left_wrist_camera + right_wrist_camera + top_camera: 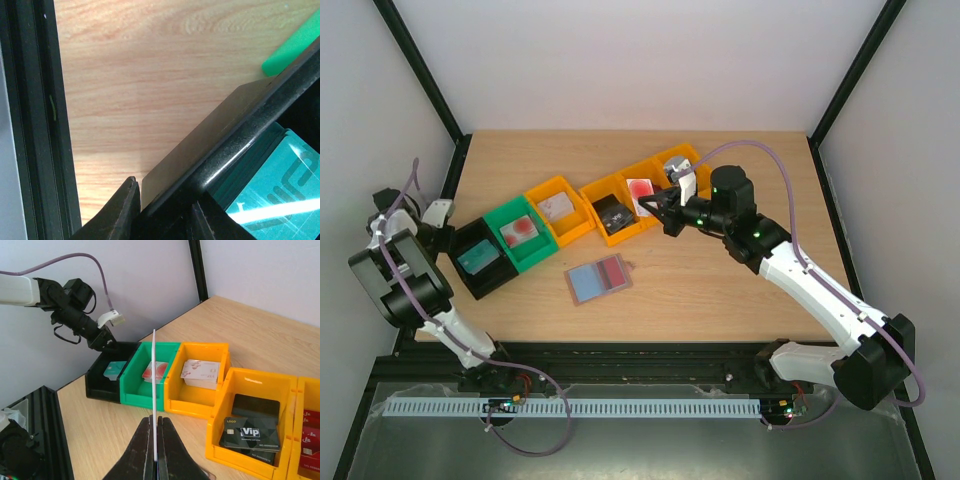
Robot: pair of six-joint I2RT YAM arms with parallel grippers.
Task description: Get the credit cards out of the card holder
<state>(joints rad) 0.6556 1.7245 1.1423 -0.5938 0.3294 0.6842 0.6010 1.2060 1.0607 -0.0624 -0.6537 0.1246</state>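
Note:
The card holder (598, 279) lies open on the table, light blue lining up, with a red card (611, 270) in its right half. My right gripper (662, 211) hovers over the orange bins, behind and to the right of the holder. In the right wrist view the right gripper (155, 419) is shut on a white card (154, 380) held upright and seen edge-on. My left gripper (445, 236) is at the left end of the black bin (485, 288). In the left wrist view its fingers (120, 212) straddle that bin's wall (235, 135). The card holder is out of the left wrist view, and only a bit of its edge shows in the right one.
A row of bins runs diagonally: black with a teal card (280, 195), green (532, 262) with a red card, then several orange ones (570, 236) holding cards, one with black VIP cards (247, 432). The frame rail (30, 125) runs along the table's left edge.

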